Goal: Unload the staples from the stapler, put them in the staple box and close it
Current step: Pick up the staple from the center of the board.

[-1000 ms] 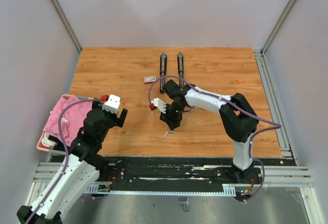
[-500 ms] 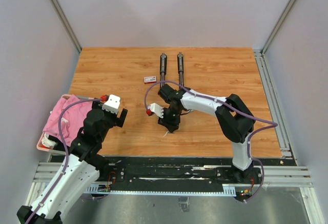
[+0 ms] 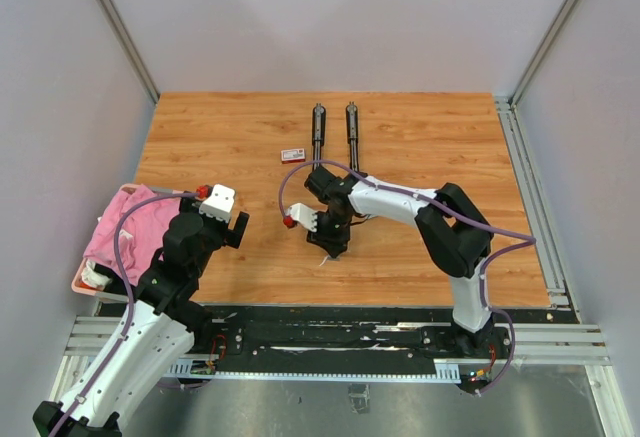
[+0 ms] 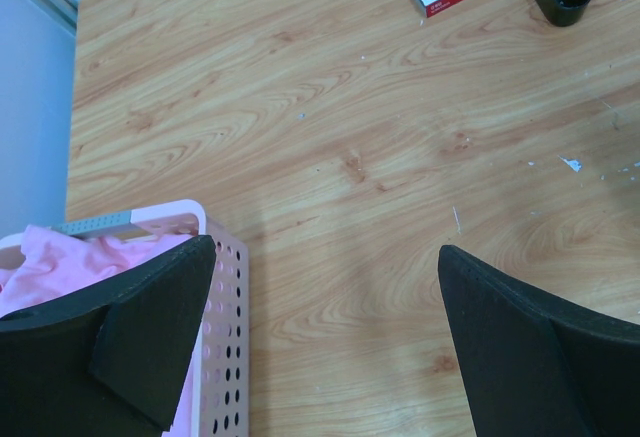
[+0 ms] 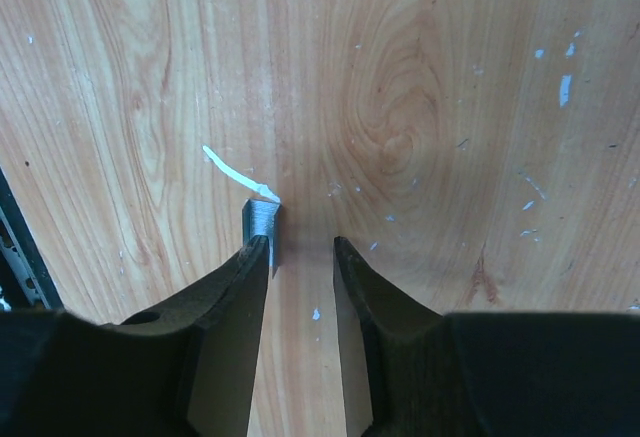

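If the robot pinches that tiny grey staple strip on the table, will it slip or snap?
The staple strip looks tiny against the right end effector, so it is probably very light. It rests on the smooth wooden table, so it may skid when nudged. Being thin, it might snap apart.

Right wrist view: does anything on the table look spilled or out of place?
Yes. A short grey staple strip lies loose on the table at one fingertip of the right gripper, a curled white sliver beside it, and pale specks are scattered across the wood.
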`<action>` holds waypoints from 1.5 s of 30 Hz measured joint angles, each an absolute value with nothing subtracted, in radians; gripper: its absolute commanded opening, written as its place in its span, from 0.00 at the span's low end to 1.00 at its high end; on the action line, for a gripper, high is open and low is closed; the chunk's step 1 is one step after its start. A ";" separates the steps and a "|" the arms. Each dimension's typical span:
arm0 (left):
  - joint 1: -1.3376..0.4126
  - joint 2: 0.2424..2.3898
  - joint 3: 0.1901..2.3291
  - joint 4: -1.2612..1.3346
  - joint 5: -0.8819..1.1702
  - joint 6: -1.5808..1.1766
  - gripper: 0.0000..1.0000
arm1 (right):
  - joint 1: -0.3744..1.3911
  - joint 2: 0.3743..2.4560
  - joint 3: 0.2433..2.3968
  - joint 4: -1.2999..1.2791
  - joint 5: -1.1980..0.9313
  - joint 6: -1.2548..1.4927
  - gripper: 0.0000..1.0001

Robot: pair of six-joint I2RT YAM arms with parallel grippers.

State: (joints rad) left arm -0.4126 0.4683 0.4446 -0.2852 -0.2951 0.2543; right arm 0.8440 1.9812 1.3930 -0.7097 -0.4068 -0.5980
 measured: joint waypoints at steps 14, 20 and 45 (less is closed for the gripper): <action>-0.410 0.468 0.445 -0.285 -0.295 0.255 0.98 | 0.847 1.994 1.406 -0.704 -0.383 -0.600 0.01; -0.409 0.468 0.445 -0.285 -0.295 0.255 0.98 | 0.847 1.996 1.409 -0.709 -0.384 -0.600 0.01; -0.409 0.468 0.445 -0.285 -0.295 0.255 0.98 | 0.525 1.883 1.417 -0.719 -0.600 -0.500 0.01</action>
State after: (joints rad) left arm -0.4088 0.4683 0.4446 -0.2848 -0.2951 0.2546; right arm 0.5255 1.8828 1.4166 -0.7193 -0.5999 -0.4999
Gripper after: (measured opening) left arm 0.980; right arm 0.009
